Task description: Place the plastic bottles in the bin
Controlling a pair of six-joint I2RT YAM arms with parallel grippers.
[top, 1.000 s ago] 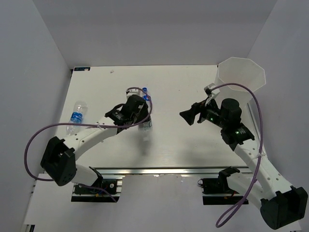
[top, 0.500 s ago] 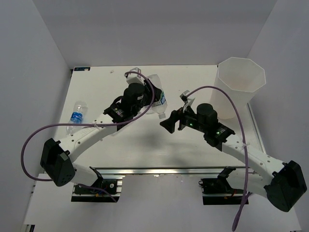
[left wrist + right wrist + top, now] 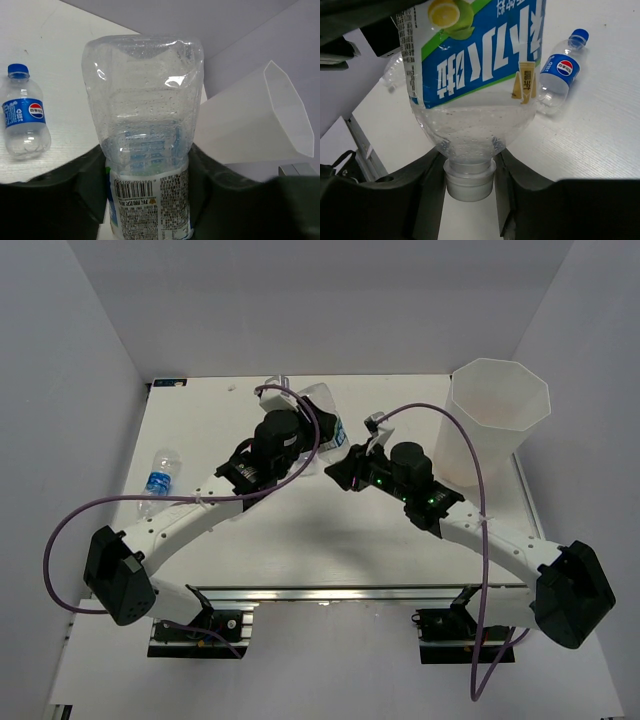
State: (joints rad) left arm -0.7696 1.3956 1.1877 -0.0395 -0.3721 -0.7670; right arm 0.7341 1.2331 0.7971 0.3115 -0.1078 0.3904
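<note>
Clamping the body of the held bottle (image 3: 145,100), the left end effector (image 3: 145,172) carries it raised over the worktop (image 3: 300,540), toward the far edge. The right end effector (image 3: 469,175) is closed on that bottle's cap. A second bottle (image 3: 158,480) lies by the left edge. The bin (image 3: 480,455) stands at the far right corner, and no bottle shows inside it. By this view, all three bottles are yet to be binned.

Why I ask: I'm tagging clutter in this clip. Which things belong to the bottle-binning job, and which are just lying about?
Job: held bottle, gripped by left gripper and right gripper; Pepsi bottle lying on the table; bottle by the left edge; bin.
Just there: purple cables; metal rail. No loose clutter visible.
</note>
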